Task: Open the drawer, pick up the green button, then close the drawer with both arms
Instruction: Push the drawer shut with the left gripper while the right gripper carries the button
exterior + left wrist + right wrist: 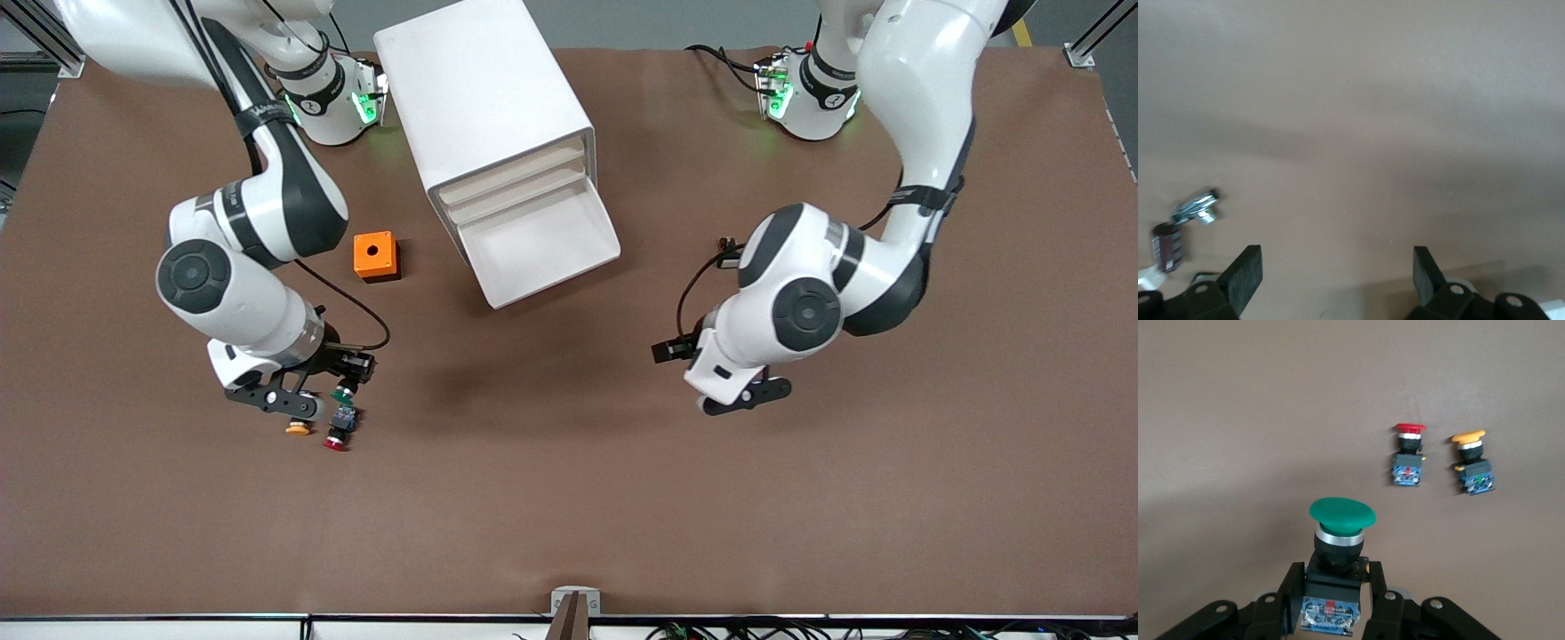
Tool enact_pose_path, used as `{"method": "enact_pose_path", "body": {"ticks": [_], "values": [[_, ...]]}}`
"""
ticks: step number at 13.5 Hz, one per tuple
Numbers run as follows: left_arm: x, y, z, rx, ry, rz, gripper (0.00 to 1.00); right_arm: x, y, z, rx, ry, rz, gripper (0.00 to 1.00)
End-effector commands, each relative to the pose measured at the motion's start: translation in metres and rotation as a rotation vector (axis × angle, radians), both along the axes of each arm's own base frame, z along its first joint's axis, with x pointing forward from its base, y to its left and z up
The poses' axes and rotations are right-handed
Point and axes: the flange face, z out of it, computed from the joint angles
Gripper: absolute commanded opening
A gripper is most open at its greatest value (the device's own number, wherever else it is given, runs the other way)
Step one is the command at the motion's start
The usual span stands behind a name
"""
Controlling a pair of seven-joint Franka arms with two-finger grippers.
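Front view: the white cabinet (494, 116) stands at about 12 o'clock from the table's (569, 498) centre, its lowest drawer (540, 246) pulled out and showing a bare white floor. An orange box (375, 256) with a round hole on top sits beside the cabinet, toward the right arm's end of the table. At roughly 8 o'clock from the table's centre the right gripper (342, 391) hangs over the table, pinching the green button (343, 392). Just beneath it on the table lie a red-capped button (339, 430) and an orange-capped button (299, 428), side by side and nearer the front camera than the orange box. The left gripper (745, 397) hovers at about 3 o'clock from the table's centre, over bare brown surface.

Left wrist view: the left gripper's fingers (1245, 277) stand spread wide with nothing between them, only table below.

Right wrist view: the right gripper's fingers (1290, 590) clamp the button's (1340, 540) black body, green cap pointing away from the wrist, blue rear block between them. The red-capped button (1408, 457) and the orange-capped one (1471, 463) lie apart from it on the table.
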Motion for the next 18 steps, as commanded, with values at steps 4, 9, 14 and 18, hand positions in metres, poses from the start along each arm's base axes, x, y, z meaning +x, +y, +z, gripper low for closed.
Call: {"method": "enact_pose_path", "body": {"ticks": [4,9,14,18], "values": [[-0.024,-0.065,-0.045,0.014,-0.018,0.104,1.00,0.021,-0.025,-0.042,0.023,-0.014,0.116,0.03],[-0.064,-0.117,-0.073,0.044,0.037,0.177,1.00,0.029,-0.022,-0.100,0.062,-0.023,0.118,0.03],[-0.104,-0.155,-0.108,0.082,0.078,0.131,1.00,0.032,-0.015,-0.128,0.060,-0.051,0.168,0.04],[-0.133,-0.175,-0.112,0.106,0.092,0.110,1.00,0.033,-0.013,-0.148,0.047,-0.063,0.192,0.04]]}}
